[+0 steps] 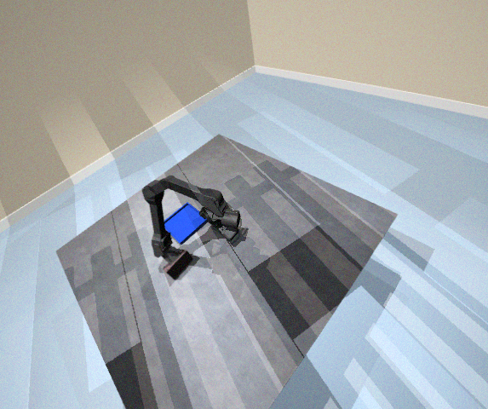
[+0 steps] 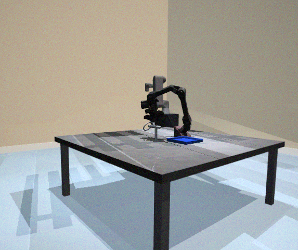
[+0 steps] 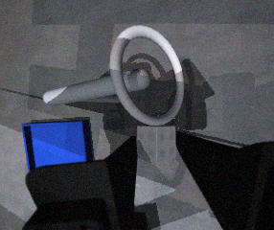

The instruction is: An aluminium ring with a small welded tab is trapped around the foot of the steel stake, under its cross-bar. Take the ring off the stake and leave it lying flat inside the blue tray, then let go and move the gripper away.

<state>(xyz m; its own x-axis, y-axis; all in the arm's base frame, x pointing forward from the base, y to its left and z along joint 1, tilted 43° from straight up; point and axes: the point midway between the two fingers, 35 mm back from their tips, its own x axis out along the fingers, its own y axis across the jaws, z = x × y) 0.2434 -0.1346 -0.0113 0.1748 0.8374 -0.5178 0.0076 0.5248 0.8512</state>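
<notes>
Wrist view, ring (image 3: 119,88) circling cross-bar end (image 3: 144,80)

Grain speckles all my views; hard-edged shadows band the pale blue floor (image 1: 468,175) (image 2: 132,215), and my wrist view is dimmest.

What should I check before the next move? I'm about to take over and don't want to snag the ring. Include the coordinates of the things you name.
Ring (image 2: 144,126) (image 3: 118,91) gripped by its tab, the gripper (image 2: 149,121) (image 3: 154,138) shut on it: ok
Ring up off the table top (image 1: 217,343) (image 2: 170,161): ok
Ring clear of the cross-bar (image 2: 157,126) (image 3: 86,90): cannot tell
Ring over the blue tray (image 1: 184,223) (image 2: 185,140) (image 3: 57,144): not ok
Stake (image 2: 155,134) upright: ok
</notes>
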